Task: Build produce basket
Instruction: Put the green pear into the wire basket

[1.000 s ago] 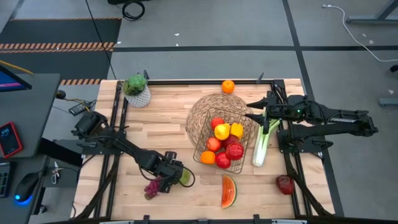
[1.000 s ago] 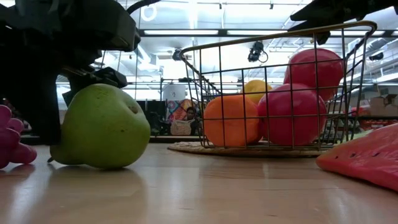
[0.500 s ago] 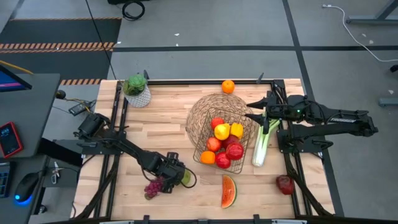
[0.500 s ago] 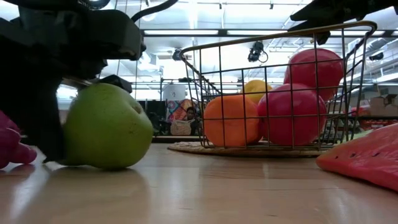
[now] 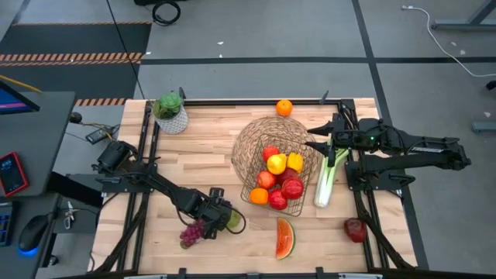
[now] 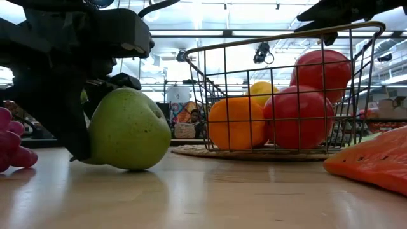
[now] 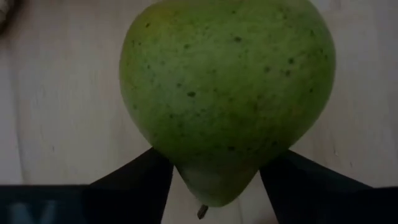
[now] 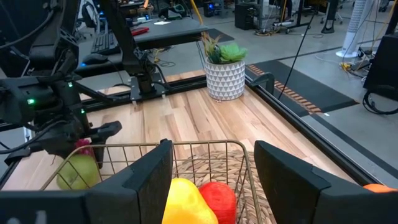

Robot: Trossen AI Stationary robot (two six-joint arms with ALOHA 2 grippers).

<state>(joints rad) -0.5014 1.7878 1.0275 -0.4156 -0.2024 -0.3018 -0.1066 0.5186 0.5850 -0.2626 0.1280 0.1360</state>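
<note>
A green pear (image 5: 230,220) (image 6: 127,130) lies on its side near the table's front edge, left of the middle. My left gripper (image 5: 224,218) (image 7: 214,163) is closing on it but not yet shut. The wire basket (image 5: 275,211) (image 6: 286,39) stands on a round woven mat (image 5: 249,139) and holds red, orange and yellow fruit. My right gripper (image 5: 311,136) (image 8: 211,148) stands open above the basket's far right rim (image 8: 205,144); whether it touches the rim I cannot tell. Purple grapes (image 5: 191,232), a watermelon slice (image 5: 285,237), a celery stalk (image 5: 329,174), an orange (image 5: 284,108) and a red apple (image 5: 355,229) lie loose. My left gripper has the pear's narrow stem end (image 7: 212,182) between its two open fingers (image 7: 142,182). The fingers slant steeply down from the table's left. The pear's wide end points away from the fingers, and the pear rests on the table on its side, tilted (image 6: 130,166).
A leafy plant in a white pot (image 5: 170,113) (image 8: 225,78) stands at the far left corner. The grapes (image 6: 9,143) lie close to the left of the pear. The watermelon slice (image 6: 369,162) lies to the right, in front of the basket. Dark rails run along the table's edges.
The green pear has slid a little toward the table's right along the table top and tipped over somewhat. My left gripper has stayed about it.
</note>
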